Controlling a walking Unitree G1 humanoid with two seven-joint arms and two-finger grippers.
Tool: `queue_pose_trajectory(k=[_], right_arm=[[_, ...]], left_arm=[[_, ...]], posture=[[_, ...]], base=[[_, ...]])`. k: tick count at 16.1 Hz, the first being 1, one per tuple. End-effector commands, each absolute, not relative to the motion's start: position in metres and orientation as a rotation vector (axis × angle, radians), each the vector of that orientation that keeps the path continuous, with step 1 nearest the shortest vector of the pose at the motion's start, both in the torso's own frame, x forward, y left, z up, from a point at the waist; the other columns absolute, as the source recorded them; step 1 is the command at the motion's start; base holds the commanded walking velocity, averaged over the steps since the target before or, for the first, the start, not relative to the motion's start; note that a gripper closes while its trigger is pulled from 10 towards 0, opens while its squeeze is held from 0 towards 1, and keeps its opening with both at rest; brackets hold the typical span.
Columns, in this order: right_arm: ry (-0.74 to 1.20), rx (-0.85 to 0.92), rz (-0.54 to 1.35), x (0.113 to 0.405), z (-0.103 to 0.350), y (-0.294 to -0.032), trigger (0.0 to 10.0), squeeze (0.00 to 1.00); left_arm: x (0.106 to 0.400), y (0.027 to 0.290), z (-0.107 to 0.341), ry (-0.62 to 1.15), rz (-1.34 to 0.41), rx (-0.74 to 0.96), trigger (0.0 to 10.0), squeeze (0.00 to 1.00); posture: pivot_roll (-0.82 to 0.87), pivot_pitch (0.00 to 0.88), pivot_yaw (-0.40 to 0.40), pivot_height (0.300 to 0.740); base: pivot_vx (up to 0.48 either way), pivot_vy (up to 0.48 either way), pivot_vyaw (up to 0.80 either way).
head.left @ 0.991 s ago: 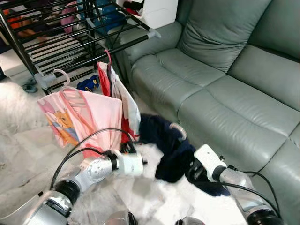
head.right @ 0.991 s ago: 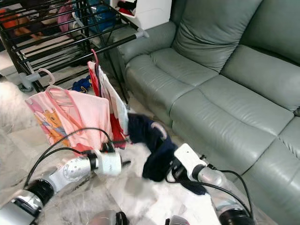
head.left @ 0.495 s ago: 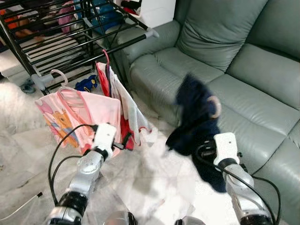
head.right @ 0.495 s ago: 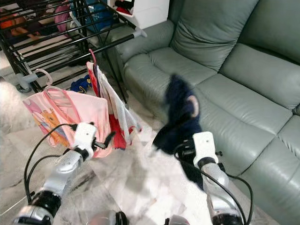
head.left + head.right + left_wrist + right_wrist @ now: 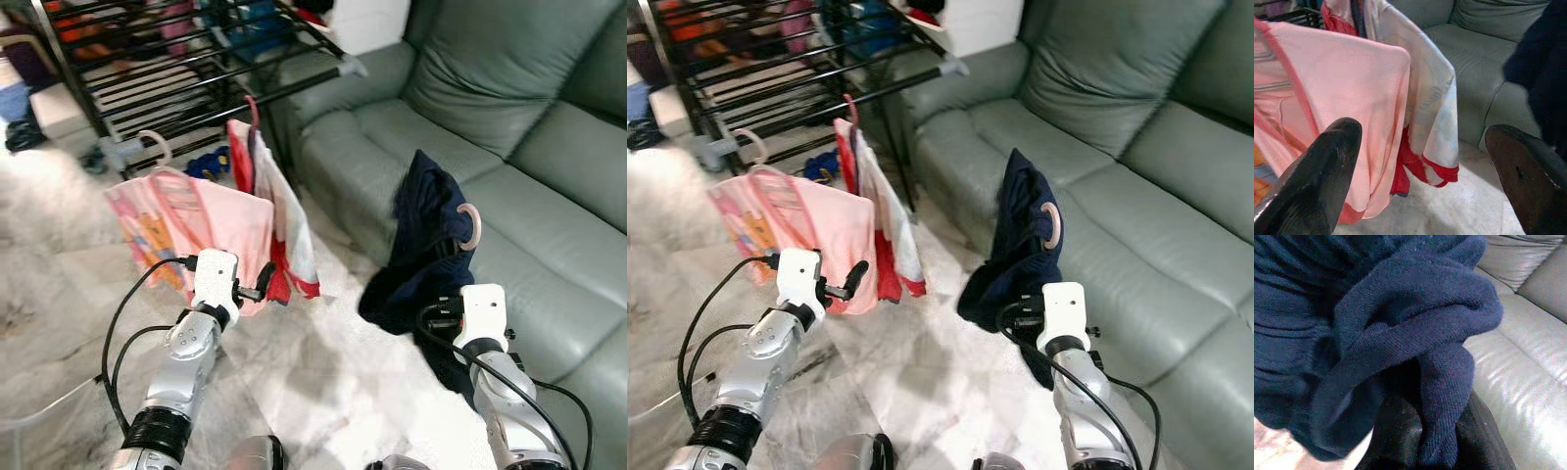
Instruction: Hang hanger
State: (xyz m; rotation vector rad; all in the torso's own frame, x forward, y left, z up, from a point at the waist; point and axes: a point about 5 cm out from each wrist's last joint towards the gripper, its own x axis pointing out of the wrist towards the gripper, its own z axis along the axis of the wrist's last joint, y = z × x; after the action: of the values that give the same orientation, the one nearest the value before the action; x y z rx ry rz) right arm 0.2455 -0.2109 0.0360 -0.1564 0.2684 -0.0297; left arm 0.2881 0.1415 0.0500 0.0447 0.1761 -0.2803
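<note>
Right gripper (image 5: 443,294) clamped on navy garment (image 5: 416,245), hanger hook (image 5: 471,225) at three o'clock; left gripper (image 5: 1425,161) spread wide near pink shirt (image 5: 201,230).

I count two arms, left (image 5: 181,362) and right (image 5: 500,377), each ending in one gripper: left gripper (image 5: 1425,161) with its jaws spread wide, right gripper (image 5: 1422,440) wrapped in cloth. One navy garment (image 5: 421,245) with one pale hanger hook (image 5: 471,227) poking out. On the one black rack (image 5: 186,69) hang two near garments: one pink shirt (image 5: 196,230) and one white-and-red piece (image 5: 284,220). One grey sofa (image 5: 509,157) with two back cushions (image 5: 500,59). One marble floor (image 5: 59,323).
</note>
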Motion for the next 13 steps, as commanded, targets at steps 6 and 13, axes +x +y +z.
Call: queue_pose_trajectory(k=[6, 13], right_arm=[[0.226, -0.144, -0.027, 0.255, 0.047, -0.21, 10.0, 0.0], [0.237, -0.161, -0.049, 0.257, 0.047, -0.213, 10.0, 0.0]], left_arm=[[0.292, 0.14, 0.058, 0.168, -0.282, 0.037, 10.0, 0.0], [0.292, 0.135, 0.058, 0.175, -0.285, 0.032, 10.0, 0.0]], posture=[[-0.07, 0.0, 0.063, 0.74], [-0.07, 0.0, 0.065, 0.74]], base=[[0.335, 0.0, 0.71], [0.401, 0.0, 0.38]])
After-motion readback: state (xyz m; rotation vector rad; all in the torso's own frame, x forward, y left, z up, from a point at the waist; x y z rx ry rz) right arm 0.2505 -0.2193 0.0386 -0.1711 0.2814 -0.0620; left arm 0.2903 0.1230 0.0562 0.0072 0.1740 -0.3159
